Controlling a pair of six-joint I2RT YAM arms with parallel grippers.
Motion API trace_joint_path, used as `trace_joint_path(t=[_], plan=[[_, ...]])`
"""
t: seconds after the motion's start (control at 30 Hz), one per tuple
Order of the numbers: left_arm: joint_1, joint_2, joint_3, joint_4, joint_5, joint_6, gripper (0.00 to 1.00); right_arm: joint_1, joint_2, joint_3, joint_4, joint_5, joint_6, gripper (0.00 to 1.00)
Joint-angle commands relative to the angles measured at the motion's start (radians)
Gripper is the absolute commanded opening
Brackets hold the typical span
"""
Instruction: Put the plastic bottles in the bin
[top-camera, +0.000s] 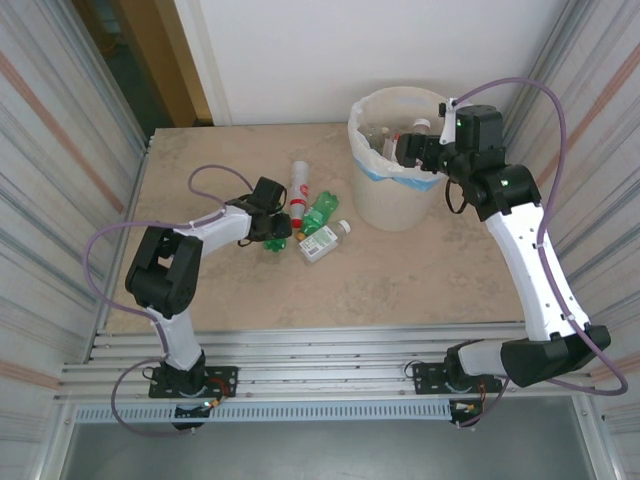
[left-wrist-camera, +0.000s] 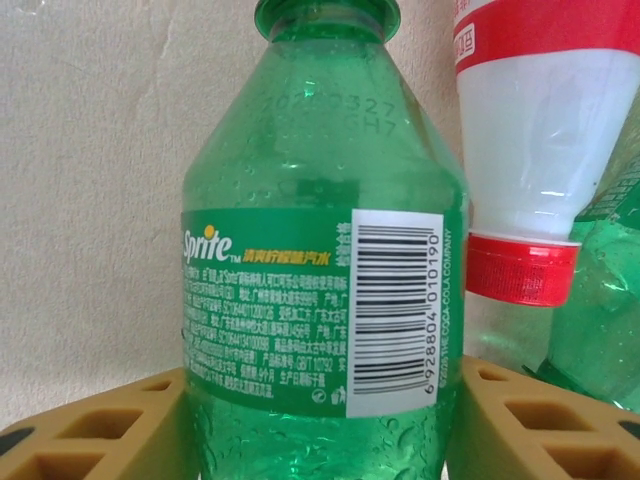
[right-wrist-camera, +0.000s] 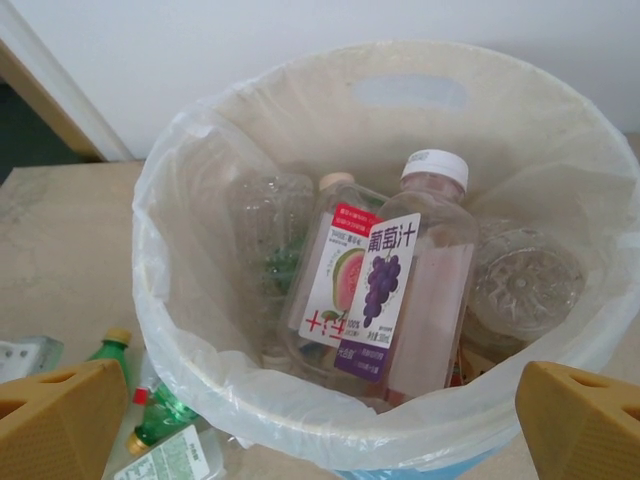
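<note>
1. Beige stone-look tabletop (top-camera: 430, 285), white wall behind, ribbed metal panels to both sides.
2. Left gripper (left-wrist-camera: 322, 380): yellow fingers (left-wrist-camera: 95, 430) closing on the green Sprite bottle (left-wrist-camera: 300, 150). We see the pads close to both of its sides at label height, with no gap showing. The bottle lies on the table, cap end pointing away from the wrist.
3. Just beside it, on its right in the wrist view, is a white bottle with a red cap and red label (left-wrist-camera: 530, 150). We cannot tell whether the two touch.
4. From above, a second green bottle (top-camera: 320, 212) and a clear bottle with a white cap (top-camera: 325, 242) lie near the same cluster, between the left arm and the bin (top-camera: 385, 215).
5. Right gripper (right-wrist-camera: 320, 375): fingers wide apart and holding nothing, hanging over the bin mouth, well apart from the table cluster.
6. Inside the bin we see a grape-label bottle (right-wrist-camera: 420, 290), a watermelon-label bottle (right-wrist-camera: 335, 270) and at least two clear ones (right-wrist-camera: 265, 220) lying against the white liner.
7. Progress, our judgement: well along. Several bottles are binned and four are visible on the table, one of them between the left fingers. Lift, carry and drop are not yet done for it.
</note>
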Motion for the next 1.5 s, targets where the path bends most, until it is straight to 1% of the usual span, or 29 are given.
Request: trace_joint_path(t=[0.0,0.07,0.23,0.4,0.53,0.7,0.8,0.93,1.03,1.23,1.37,1.47], plan=[[0.011,0.008,-0.029,-0.036,-0.038,-0.006,0.51,0.008,-0.025,-0.011,0.023,0.011,0.022,0.98],[0.01,-0.006,-0.039,-0.036,-0.05,-0.003,0.48,0.008,-0.028,-0.014,0.024,0.01,0.023,0.98],[0.012,-0.041,-0.063,-0.042,-0.07,-0.002,0.43,0.01,-0.038,-0.026,0.038,0.002,0.031,0.98],[0.011,-0.108,-0.1,-0.035,-0.074,0.002,0.42,0.012,-0.043,-0.031,0.042,-0.006,0.036,0.98],[-0.003,-0.201,-0.135,-0.017,-0.073,0.023,0.42,0.012,-0.052,-0.047,0.05,-0.028,0.051,0.98],[-0.04,-0.351,-0.173,0.016,-0.066,0.07,0.42,0.013,-0.065,-0.083,0.069,-0.105,0.092,0.98],[-0.061,-0.462,-0.21,0.077,-0.019,0.106,0.41,0.014,-0.074,-0.122,0.103,-0.197,0.132,0.98],[-0.094,-0.626,-0.288,0.236,0.084,0.185,0.41,0.024,-0.074,-0.163,0.172,-0.341,0.197,0.98],[-0.11,-0.716,-0.332,0.338,0.163,0.214,0.41,0.055,-0.059,-0.178,0.223,-0.414,0.232,0.99],[-0.152,-0.807,-0.368,0.476,0.264,0.239,0.41,0.181,0.0,-0.176,0.308,-0.492,0.261,0.99],[-0.167,-0.82,-0.374,0.54,0.318,0.235,0.41,0.259,0.057,-0.142,0.336,-0.532,0.264,0.99],[-0.171,-0.819,-0.373,0.573,0.331,0.217,0.41,0.315,0.091,-0.132,0.367,-0.553,0.26,1.0]])
